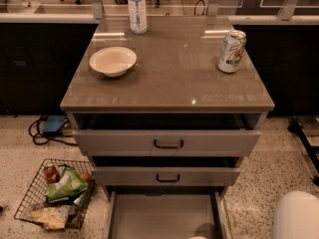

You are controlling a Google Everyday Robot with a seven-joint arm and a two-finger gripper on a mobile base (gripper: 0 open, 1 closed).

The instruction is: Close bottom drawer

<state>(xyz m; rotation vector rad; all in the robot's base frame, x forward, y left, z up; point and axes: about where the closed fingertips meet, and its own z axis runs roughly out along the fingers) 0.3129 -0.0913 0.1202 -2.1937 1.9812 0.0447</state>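
The bottom drawer [164,215] is pulled far out of the grey-beige cabinet. Its plain grey tray looks empty and its front is cut off by the lower edge. The two drawers above it, top [168,143] and middle [168,177], each stand slightly ajar and have dark bar handles. A small pale shape at the lower edge over the tray looks like the tip of my gripper [201,232]. A white rounded part of my arm [298,215] shows at the lower right, beside the open drawer.
On the cabinet top [169,78] stand a white bowl [112,60], a water bottle [137,8] and a drink can [232,51]. A wire basket [55,193] of groceries sits on the floor at the left, with cables [47,131] behind it.
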